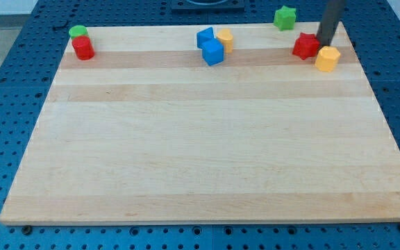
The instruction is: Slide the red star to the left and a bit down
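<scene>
While my tip (322, 44) touches the red star's (305, 46) right side, the yellow block (328, 59) sits just below; this tool holds nothing.

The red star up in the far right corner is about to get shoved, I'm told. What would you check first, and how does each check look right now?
1. My tip sits on the view's right side of the red star, the side to push from: ok.
2. Tip touches the star: cannot tell; they look very close.
3. Tip is slightly above the star's middle, for the downward part: cannot tell.
4. Path to the view's left and a bit down is bare board: ok.
5. Yellow block lies just below my tip, to the star's right, out of the path: ok.
6. Green star sits above, out of the path: ok.
</scene>
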Robot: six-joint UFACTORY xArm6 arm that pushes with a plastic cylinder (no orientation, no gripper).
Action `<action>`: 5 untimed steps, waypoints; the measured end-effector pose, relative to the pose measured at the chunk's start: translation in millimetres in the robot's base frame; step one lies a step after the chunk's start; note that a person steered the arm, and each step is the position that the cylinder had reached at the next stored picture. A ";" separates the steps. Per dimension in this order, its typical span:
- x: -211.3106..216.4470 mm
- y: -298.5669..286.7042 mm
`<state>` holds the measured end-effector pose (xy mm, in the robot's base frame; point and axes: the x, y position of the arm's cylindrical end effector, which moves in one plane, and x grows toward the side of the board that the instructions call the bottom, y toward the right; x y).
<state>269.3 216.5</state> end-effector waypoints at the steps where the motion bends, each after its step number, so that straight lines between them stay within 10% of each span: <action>1: -5.1 -28.3; 5: -32.1 -72.3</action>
